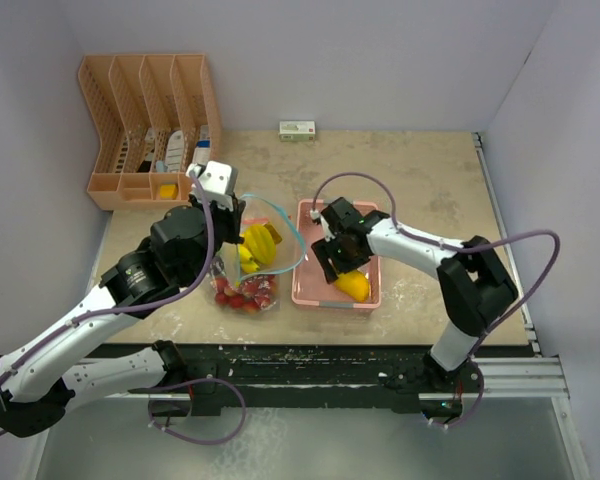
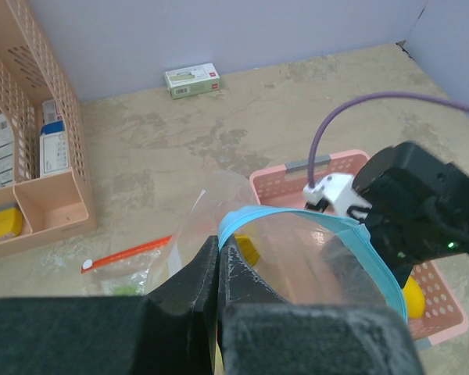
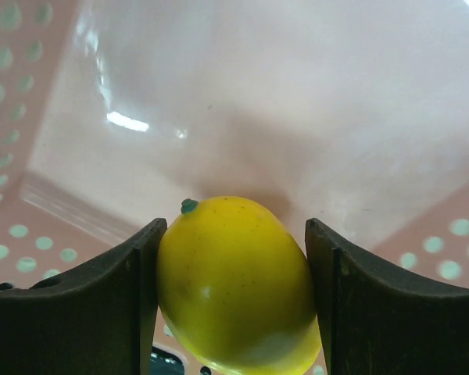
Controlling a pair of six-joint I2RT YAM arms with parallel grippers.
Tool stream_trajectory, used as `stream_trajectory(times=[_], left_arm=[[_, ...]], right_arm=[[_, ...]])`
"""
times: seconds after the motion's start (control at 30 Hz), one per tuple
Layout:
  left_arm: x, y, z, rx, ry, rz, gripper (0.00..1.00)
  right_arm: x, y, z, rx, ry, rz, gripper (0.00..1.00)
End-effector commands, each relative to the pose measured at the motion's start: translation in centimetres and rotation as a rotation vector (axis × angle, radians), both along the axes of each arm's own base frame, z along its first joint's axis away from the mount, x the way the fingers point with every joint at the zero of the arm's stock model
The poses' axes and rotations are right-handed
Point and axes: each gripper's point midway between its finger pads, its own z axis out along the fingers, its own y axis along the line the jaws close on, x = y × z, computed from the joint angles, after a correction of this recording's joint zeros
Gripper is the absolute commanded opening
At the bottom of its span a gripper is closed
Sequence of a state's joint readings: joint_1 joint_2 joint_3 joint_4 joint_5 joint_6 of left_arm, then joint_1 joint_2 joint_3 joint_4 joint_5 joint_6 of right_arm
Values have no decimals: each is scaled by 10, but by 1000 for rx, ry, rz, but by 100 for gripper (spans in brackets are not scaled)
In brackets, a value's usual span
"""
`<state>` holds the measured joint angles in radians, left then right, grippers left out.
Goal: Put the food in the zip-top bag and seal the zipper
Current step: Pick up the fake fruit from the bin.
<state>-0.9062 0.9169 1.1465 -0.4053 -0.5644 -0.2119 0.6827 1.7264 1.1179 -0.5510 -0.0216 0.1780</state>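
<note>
The clear zip-top bag (image 1: 276,232) with a blue zipper rim (image 2: 297,216) stands open left of the pink basket (image 1: 305,292). Yellow bananas (image 1: 259,245) sit inside it, and red strawberries (image 1: 245,292) lie at its lower end. My left gripper (image 2: 219,247) is shut on the bag's rim and holds the mouth up. In the basket, my right gripper (image 3: 234,234) points down, its fingers pressed on both sides of the yellow mango (image 3: 230,281), which also shows under the wrist in the top view as the mango (image 1: 354,287).
An orange mesh organizer (image 1: 145,130) with small items stands at the back left. A small green-and-white box (image 1: 297,129) lies by the back wall. A second bag with a red zipper (image 2: 125,254) lies flat on the table left of the open bag.
</note>
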Motion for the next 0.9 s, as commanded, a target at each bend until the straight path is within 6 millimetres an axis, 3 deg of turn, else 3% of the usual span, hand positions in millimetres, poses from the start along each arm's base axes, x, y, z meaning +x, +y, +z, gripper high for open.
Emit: stream_trajectory(times=[0.0,0.1,0.2,0.27,0.43,0.47,0.57,0.63,0.87], left_arm=[[1,1,14,-18,-40,9,0],[3,-1,11,-13,-34,8,0],[4,-3,8,-8,-29,9,0],[6,-5,7,-5,-26,9,0],[10,-15,3,-3,-16,-10,0],[11,-18,3,-4,-15,-15,0],[13,-25,2,0,-7,-28,0],[15,-29,2,-4,-6,-37,0],[17,-38,3,-10,0,-60,0]], right_arm=[[48,17,77,220,-208,-134,3],[59,16,122,319,-316,-175,3],[54,17,172,442,-422,-160,3],[39,24,216,586,-497,-96,3],[-25,47,341,1056,-725,212,8],[-36,50,354,1123,-738,259,8],[-53,55,380,1251,-762,329,9],[-56,64,384,1294,-740,364,8],[-43,112,394,1398,-764,304,5]])
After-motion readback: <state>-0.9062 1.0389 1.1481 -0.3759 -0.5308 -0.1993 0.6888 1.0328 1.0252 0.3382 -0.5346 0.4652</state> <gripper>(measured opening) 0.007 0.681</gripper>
